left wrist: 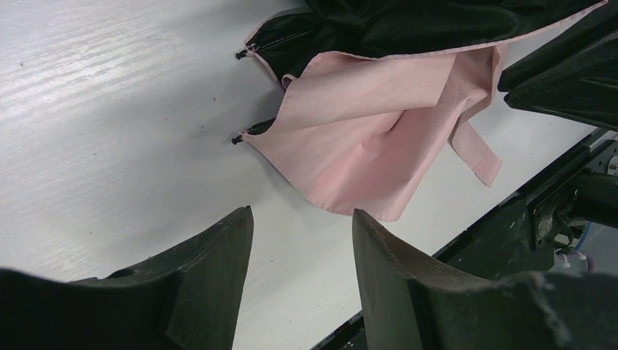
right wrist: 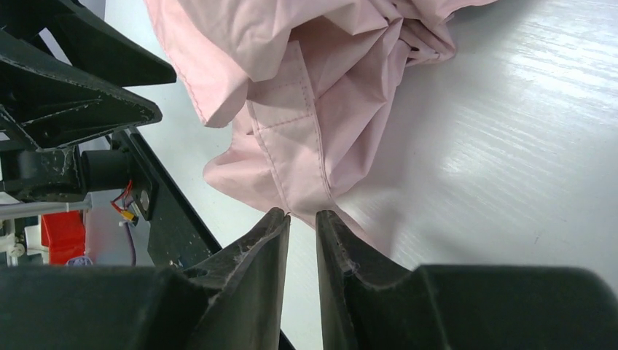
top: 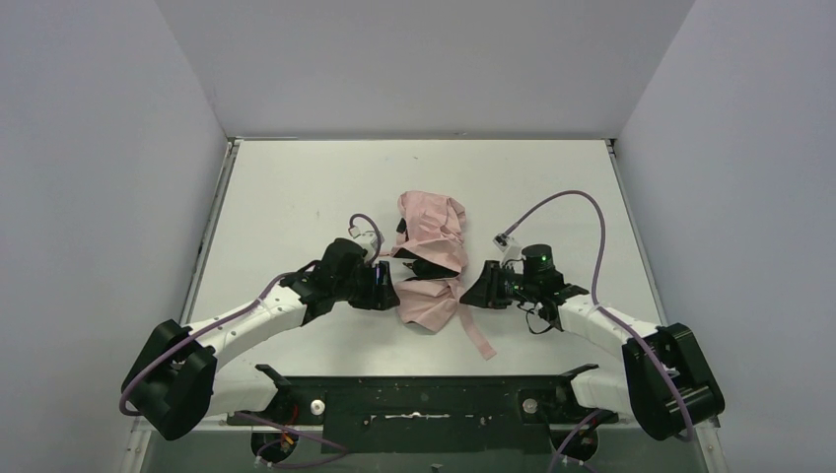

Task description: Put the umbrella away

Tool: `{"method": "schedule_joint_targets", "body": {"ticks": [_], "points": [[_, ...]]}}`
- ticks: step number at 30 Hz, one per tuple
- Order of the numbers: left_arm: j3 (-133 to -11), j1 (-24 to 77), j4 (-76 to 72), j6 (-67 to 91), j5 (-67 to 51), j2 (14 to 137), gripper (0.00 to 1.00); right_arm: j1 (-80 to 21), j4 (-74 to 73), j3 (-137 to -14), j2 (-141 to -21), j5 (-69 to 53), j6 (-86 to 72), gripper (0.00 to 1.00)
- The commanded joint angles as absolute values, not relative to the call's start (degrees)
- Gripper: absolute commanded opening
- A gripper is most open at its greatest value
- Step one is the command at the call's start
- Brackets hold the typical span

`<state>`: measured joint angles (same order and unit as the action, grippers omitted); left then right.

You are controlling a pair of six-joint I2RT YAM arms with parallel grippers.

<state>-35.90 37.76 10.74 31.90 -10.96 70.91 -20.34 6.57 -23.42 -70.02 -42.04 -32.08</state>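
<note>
The umbrella (top: 431,261) lies collapsed and crumpled in the middle of the white table, pale pink outside with black lining showing. Its pink strap (top: 480,340) trails toward the near edge. My left gripper (top: 386,286) is at its left side, open and empty, with bare table between the jaws (left wrist: 302,211). The pink canopy (left wrist: 364,138) and two rib tips (left wrist: 237,138) lie just ahead of it. My right gripper (top: 475,291) is at the umbrella's right side. Its jaws (right wrist: 302,213) stand a narrow gap apart with nothing between them, tips at the strap (right wrist: 291,138).
The black base frame (top: 424,399) runs along the near table edge, close behind both grippers. Grey walls enclose the table on the left, right and far sides. The left arm's gripper (right wrist: 73,95) shows in the right wrist view, just across the umbrella.
</note>
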Motion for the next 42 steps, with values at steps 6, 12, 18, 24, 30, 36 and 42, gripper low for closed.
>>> {"method": "schedule_joint_targets", "body": {"ticks": [6,12,18,24,30,36,42], "points": [[-35.68,37.71,7.42,32.21,-12.00,70.83,0.50,-21.65,11.44,-23.13,-71.31,-44.67,-31.75,0.29],[-35.77,37.71,7.44,32.17,-12.22,70.95,0.49,-22.22,13.65,-23.60,-73.30,-42.10,-32.25,0.44],[-35.35,37.71,8.09,31.99,-11.93,70.24,0.50,-22.34,0.65,-27.99,-67.11,-35.61,-25.78,0.56],[-35.41,37.71,7.39,32.18,-12.38,70.90,0.50,-22.31,-5.17,-29.87,-66.55,-33.86,-21.89,0.69],[-35.77,37.71,7.69,32.09,-12.44,70.99,0.49,-22.35,4.84,-28.93,-72.84,-39.14,-24.31,0.70],[-35.71,37.62,8.43,31.78,-12.22,70.67,0.50,-22.62,10.98,-28.26,-77.78,-44.18,-26.52,0.70],[-35.90,37.61,7.86,31.83,-12.29,71.38,0.50,-22.93,12.99,-25.41,-77.36,-46.46,-28.16,0.63]]}}
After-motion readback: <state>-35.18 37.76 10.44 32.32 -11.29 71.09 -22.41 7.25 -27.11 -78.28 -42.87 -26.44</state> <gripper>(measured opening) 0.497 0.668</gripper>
